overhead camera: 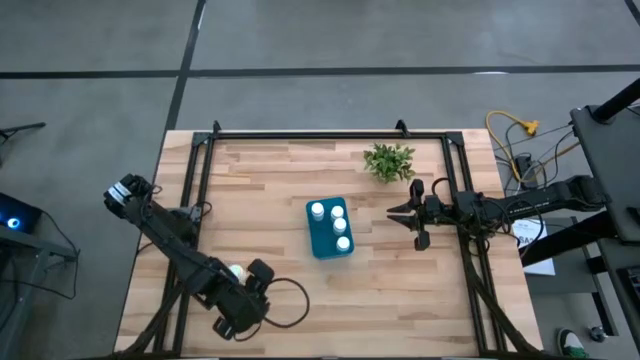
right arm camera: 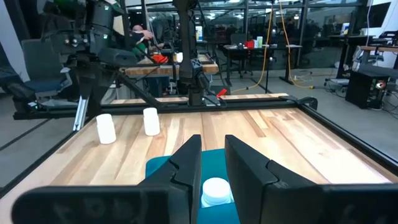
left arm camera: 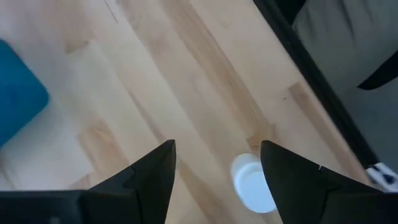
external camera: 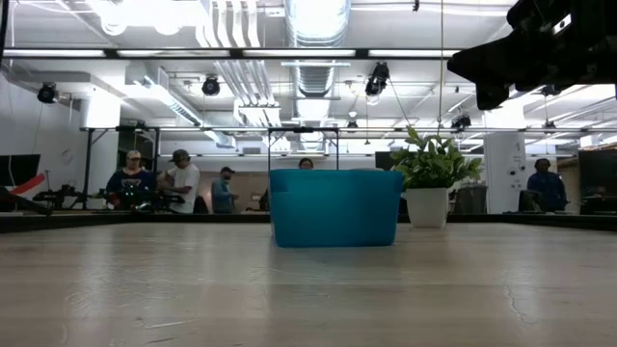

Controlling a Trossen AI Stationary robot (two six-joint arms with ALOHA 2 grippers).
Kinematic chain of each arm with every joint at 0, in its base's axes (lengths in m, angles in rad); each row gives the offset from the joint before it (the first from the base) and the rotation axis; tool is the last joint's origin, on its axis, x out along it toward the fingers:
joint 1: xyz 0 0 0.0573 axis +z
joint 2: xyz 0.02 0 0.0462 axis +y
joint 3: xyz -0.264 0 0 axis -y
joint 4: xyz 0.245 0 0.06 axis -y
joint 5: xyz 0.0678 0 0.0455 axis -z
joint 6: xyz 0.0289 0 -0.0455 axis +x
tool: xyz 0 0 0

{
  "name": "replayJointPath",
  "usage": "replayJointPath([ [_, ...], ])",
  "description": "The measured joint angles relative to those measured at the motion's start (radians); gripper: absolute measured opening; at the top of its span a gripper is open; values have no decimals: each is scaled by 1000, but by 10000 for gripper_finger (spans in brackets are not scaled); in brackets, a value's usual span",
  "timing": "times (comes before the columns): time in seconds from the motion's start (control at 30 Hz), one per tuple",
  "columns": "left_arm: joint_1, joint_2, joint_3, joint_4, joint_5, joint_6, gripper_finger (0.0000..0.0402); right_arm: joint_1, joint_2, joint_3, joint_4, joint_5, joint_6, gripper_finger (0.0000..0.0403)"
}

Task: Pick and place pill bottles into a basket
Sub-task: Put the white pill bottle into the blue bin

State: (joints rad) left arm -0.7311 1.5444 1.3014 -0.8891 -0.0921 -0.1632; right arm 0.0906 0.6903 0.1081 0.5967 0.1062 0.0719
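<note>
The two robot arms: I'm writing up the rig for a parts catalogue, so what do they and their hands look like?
Both arms are dark, nearly black, built of jointed segments. The left hand has two dark wedge-shaped fingers tapering to points, and a black cable loops on the table beside that arm in the high view. The right hand has two broad, flat, dark angular fingers. No printed markings are legible.

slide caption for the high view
Four pill bottles sit in the basket; left hand over another.

Table top (overhead camera: 280, 190) made of pale smooth wood planks, basket (overhead camera: 328, 240) of smooth teal plastic, pill bottles (overhead camera: 338, 226) of white plastic, table frame (overhead camera: 300, 135) of dark metal, gripper fingers (left arm camera: 155, 171) matt black.
</note>
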Motion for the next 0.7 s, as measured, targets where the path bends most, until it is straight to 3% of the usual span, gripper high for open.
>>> replayJointPath([
  [0.7,-78,5,-142,77,5,-258,217,0,0,0,-14,0,5,63],
])
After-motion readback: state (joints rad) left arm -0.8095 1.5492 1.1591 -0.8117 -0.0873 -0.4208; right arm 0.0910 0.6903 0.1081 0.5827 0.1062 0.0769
